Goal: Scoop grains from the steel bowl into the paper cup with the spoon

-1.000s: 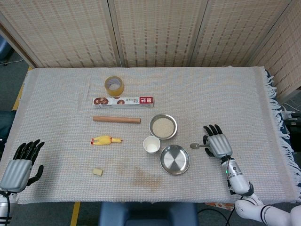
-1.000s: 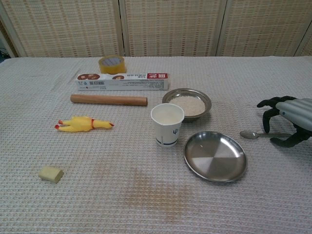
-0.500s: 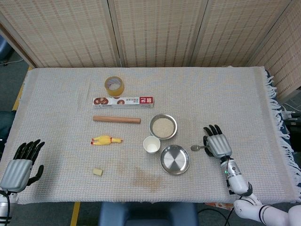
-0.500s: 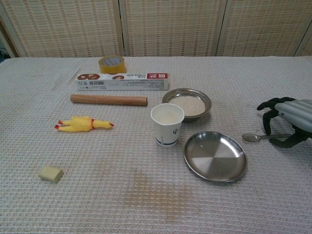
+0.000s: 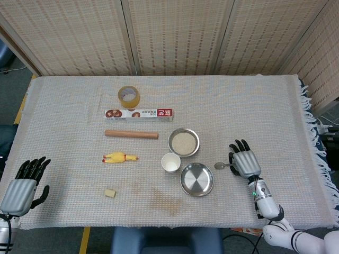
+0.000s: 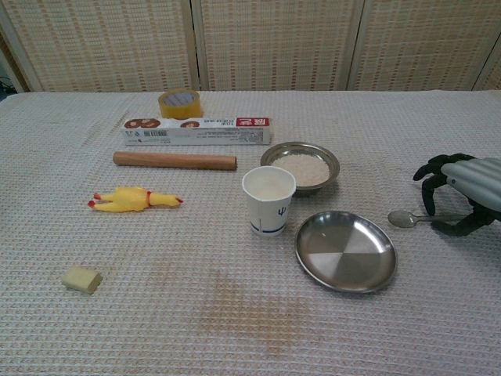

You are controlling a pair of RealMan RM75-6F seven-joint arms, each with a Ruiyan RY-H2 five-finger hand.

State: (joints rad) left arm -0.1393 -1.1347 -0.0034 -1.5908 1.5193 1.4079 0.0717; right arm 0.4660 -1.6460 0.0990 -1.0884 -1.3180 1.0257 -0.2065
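Observation:
The steel bowl [image 5: 184, 142] [image 6: 300, 166] of pale grains sits mid-table, and just in front of it to the left stands the white paper cup [image 5: 170, 162] [image 6: 268, 200]. A metal spoon [image 5: 220, 165] [image 6: 404, 218] lies on the cloth to the right, its bowl end pointing left. My right hand [image 5: 244, 161] [image 6: 462, 192] arches over the spoon's handle, fingers on the far side and thumb on the near side, pinching it; the handle end is hidden under the hand. Over the table's near left corner my left hand [image 5: 24, 185] hangs with fingers apart, holding nothing.
An empty steel plate [image 5: 196, 179] [image 6: 345, 251] lies between cup and spoon. Further left are a tape roll [image 5: 128, 96], a long red-and-white box [image 5: 139, 114], a wooden rolling pin [image 5: 131, 134], a yellow rubber chicken [image 5: 119, 157] and a small yellow block [image 5: 109, 193].
The right hand has stayed in place while the spoon shifted slightly right and toward me, then a touch back. The left hand has stayed still.

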